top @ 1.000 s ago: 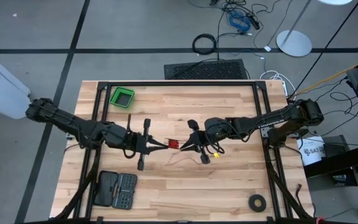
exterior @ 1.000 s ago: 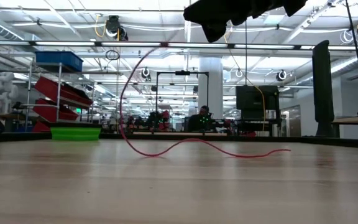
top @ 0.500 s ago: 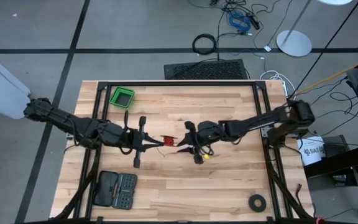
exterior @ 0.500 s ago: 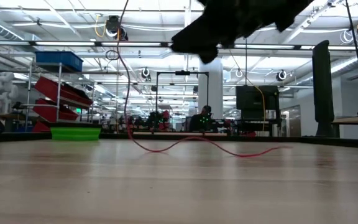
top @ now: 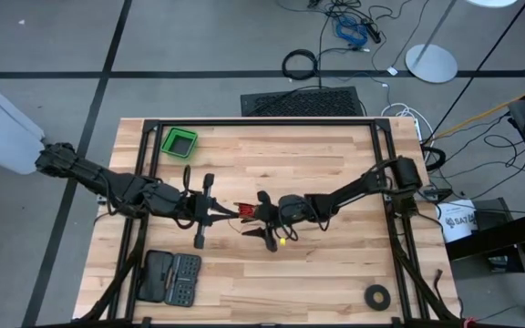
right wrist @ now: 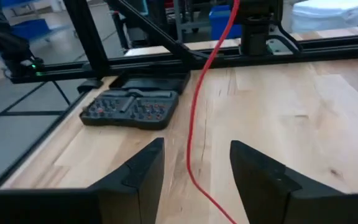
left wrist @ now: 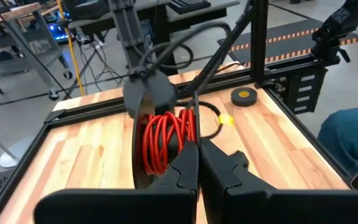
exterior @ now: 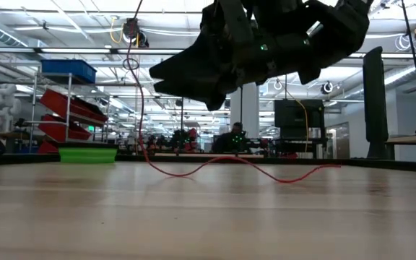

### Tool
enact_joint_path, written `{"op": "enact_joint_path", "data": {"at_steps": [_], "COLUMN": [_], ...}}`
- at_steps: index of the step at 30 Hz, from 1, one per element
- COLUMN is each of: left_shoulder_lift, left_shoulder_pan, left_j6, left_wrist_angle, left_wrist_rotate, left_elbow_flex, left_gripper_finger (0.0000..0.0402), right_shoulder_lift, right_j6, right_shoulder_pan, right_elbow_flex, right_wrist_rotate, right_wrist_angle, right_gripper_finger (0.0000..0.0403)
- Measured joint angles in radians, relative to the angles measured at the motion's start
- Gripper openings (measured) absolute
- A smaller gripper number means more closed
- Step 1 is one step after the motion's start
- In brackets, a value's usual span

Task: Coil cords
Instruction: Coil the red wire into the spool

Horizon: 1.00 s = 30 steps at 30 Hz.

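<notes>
The cord is thin and red. Several turns of it form a small coil (left wrist: 166, 140) on a dark spool held above the table's middle by my left gripper (left wrist: 197, 155), which is shut on it. The coil's tail (exterior: 141, 108) hangs down, and its end (exterior: 280, 177) lies snaking on the wood. My right gripper (top: 261, 219) stands open just right of the coil, low over the table. In the right wrist view the tail (right wrist: 194, 124) runs between its two fingers, and I see no touch there. My left gripper pinches the spool's rim (left wrist: 178, 144) between its two shut fingers. The fingers come nearly level from the table's left side. The coil is lifted clear of the table, and its tail hangs slack down to the wood.
A green bin (top: 179, 140) stands at the far left. A dark tool case (top: 169, 276) lies at the near left, and a black tape ring (top: 377, 295) at the near right. Black frame rails (top: 386, 155) border the table.
My right gripper has come down and toward the table's left, close to the coil, and has opened. The cord, which arched up to it a second ago, now hangs straight from the coil. My left gripper has kept its place and hold.
</notes>
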Motion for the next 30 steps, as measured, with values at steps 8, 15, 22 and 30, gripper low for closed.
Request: {"op": "enact_joint_path", "data": {"at_steps": [8, 15, 22, 30], "left_shoulder_lift": [0.000, 0.000, 0.001, 0.001], "left_shoulder_pan": [-0.010, -0.010, -0.010, -0.008], "left_j6": [0.001, 0.004, 0.009, 0.034], "left_wrist_angle": [0.015, 0.022, 0.024, 0.048], "left_wrist_rotate": [-0.001, -0.021, -0.022, -0.027], "left_elbow_flex": [0.000, 0.000, 0.000, 0.000], "left_gripper_finger": [0.0004, 0.0004, 0.0004, 0.0004], "right_shoulder_lift": [0.043, 0.044, 0.044, 0.045], "right_j6": [0.005, -0.009, -0.023, -0.084], "right_shoulder_pan": [0.013, 0.014, 0.014, 0.014], "right_elbow_flex": [0.000, 0.000, 0.001, 0.134], "right_wrist_rotate": [0.075, 0.076, 0.078, 0.092], "right_wrist_angle": [0.062, 0.062, 0.079, -0.175], "right_gripper_finger": [0.0171, 0.0171, 0.0171, 0.0171]}}
